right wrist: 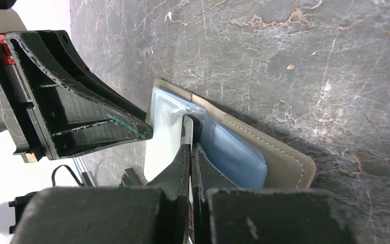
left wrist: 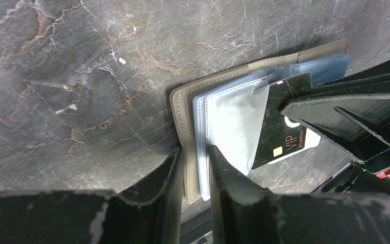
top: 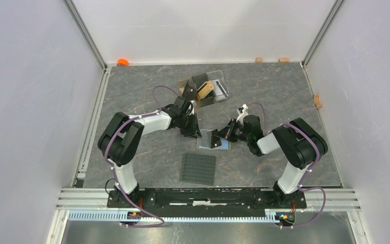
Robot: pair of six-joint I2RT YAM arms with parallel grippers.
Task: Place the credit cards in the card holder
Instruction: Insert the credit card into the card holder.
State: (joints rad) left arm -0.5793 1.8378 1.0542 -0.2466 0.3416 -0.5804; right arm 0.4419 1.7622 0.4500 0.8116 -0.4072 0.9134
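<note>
Between the two claws, the holder (left wrist: 181, 109) lies open on the table (left wrist: 81, 76). Left claw (left wrist: 195, 155) is pinched down on the holder's near edge, cover and clear sleeves between its fingers (left wrist: 223, 175). Right claw (right wrist: 190, 148), nearly closed, grips the black card (left wrist: 279, 129) by its edge, the card's far edge meeting a sleeve just ahead of its fingertips. A studded mat (top: 199, 169) lies nearer the robot's base than both claws.

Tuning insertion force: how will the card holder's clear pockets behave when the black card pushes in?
Likely floppy: the clear pockets bulge and fan off the card holder cover. Probably slippery, given their sheen. The flat black card looks stiff, so pockets should yield first.
</note>
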